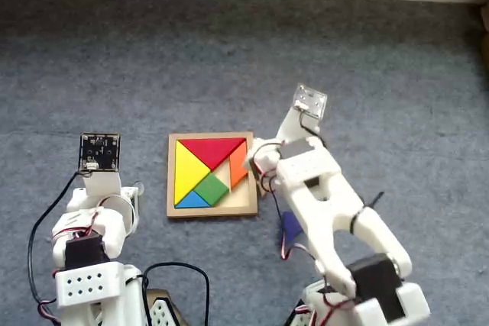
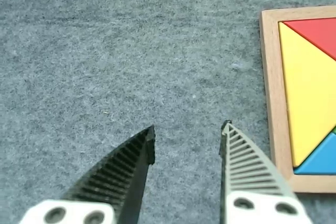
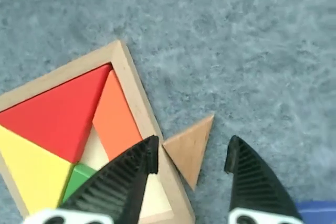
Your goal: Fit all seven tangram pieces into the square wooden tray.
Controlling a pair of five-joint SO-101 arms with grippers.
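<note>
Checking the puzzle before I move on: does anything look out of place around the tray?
Yes. A wooden triangle lies on the carpet just outside the tray rim, framed by the open right claw, while part of the tray floor is bare. A dark blue piece also sits loose on the carpet.

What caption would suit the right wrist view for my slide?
Open right gripper above a wooden triangle lying on the carpet, just outside the tray rim.

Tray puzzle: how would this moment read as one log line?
tray: five pieces in | tan triangle: on carpet beside tray, under open right gripper | left gripper: open, over carpet
</note>
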